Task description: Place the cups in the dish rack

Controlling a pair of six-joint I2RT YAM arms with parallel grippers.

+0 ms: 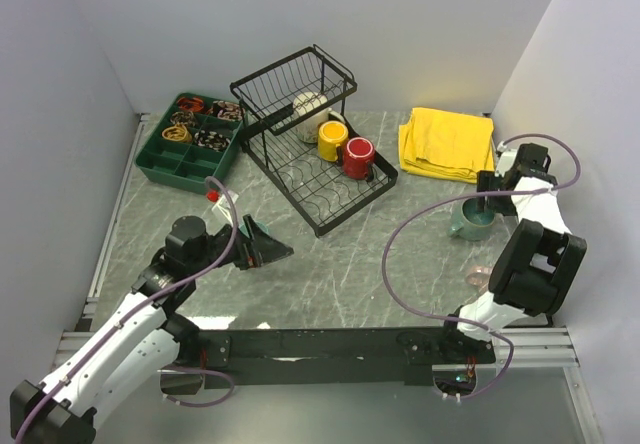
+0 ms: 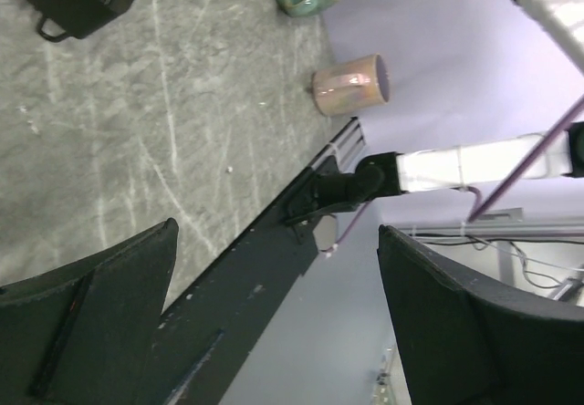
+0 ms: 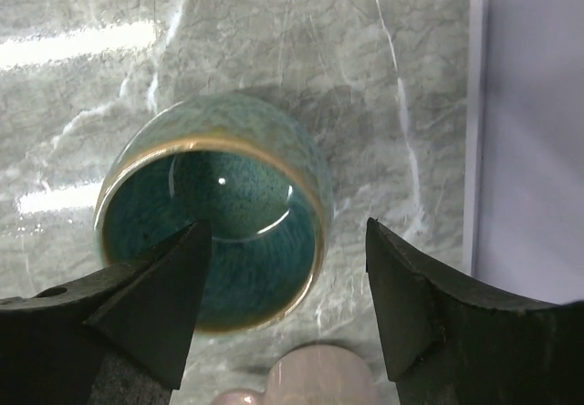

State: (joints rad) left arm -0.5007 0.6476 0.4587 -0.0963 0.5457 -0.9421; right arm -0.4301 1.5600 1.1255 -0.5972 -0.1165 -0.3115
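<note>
The black wire dish rack (image 1: pixel 322 202) holds a cream cup (image 1: pixel 308 104), a yellow cup (image 1: pixel 331 140) and a red cup (image 1: pixel 358 157). At the right, a grey-green cup (image 1: pixel 470 224) with a teal inside (image 3: pixel 214 241) stands upright on the table. My right gripper (image 3: pixel 287 232) hangs open over it, one finger above its inside and the other outside its rim. A pale pink cup (image 1: pixel 480 277) (image 3: pixel 319 378) lies just nearer. My left gripper (image 1: pixel 268 247) (image 2: pixel 278 232) is open and empty, near the rack's front corner.
A green compartment tray (image 1: pixel 190 144) with small items sits at the back left. A folded yellow cloth (image 1: pixel 445 144) lies at the back right. White walls close in the table on both sides, the right one near the grey-green cup.
</note>
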